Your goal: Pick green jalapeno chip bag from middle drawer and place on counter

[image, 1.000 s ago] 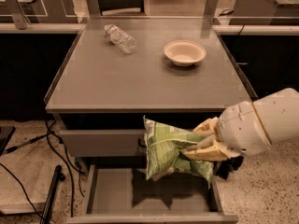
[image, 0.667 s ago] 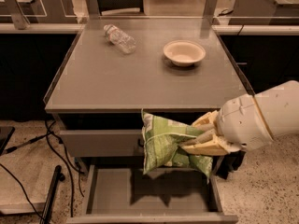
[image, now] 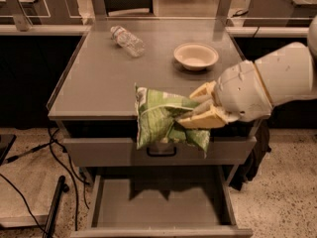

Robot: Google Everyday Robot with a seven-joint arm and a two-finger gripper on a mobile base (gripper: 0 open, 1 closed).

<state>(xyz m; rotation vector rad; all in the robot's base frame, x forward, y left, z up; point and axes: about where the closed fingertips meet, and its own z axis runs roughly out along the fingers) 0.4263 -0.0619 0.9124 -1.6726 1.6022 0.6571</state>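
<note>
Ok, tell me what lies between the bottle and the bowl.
In the camera view, only bare counter lies between the bottle and the bowl. The end effector, at the counter's front edge, is shut on the bag.

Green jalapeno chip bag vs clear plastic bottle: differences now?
The green jalapeno chip bag is green foil; the clear plastic bottle is see-through. The bag hangs in the gripper at the front edge of the counter; the bottle lies on its side near the back. Neither is in the middle drawer.

No legible text; pale markings on green jalapeno chip bag [image: 159, 117] unreadable; hand [image: 188, 111] grips it at counter [image: 99, 78] edge.
</note>
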